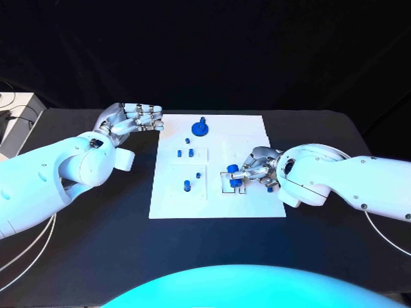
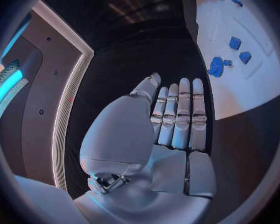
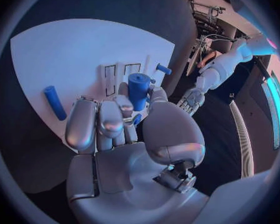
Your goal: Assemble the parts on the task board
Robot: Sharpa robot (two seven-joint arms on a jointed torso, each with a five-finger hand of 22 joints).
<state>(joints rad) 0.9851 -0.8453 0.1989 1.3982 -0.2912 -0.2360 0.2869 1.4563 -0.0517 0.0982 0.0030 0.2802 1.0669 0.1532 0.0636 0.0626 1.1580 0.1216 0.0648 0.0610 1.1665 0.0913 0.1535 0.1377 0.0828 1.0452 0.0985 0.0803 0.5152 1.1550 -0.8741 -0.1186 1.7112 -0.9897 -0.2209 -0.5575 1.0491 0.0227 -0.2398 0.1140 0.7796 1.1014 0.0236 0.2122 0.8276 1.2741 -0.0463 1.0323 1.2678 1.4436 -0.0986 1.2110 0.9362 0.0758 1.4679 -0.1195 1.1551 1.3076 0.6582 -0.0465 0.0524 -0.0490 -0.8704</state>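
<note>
The right hand (image 1: 255, 168) grips a short blue cylinder (image 3: 139, 90) between its fingers (image 3: 109, 118), holding it roughly upright over the outlined slots (image 3: 118, 75) on the near right part of the white board (image 1: 247, 125). The likeliest trouble, as I judge it, is a skewed insertion: if the cylinder comes down tilted or off the slot, it could jam, skid across the board or slip from the pinch. The curled fingers also sit close to a loose blue rod (image 3: 54, 102) lying flat on the board, and could knock it. The right arm reaches in low with the hand bent down over the board. The left hand (image 1: 130, 119) hovers off the board's far left corner above the black desk (image 1: 94, 256), fingers straight, together and holding nothing, well apart from the blue round part (image 1: 200, 128).
</note>
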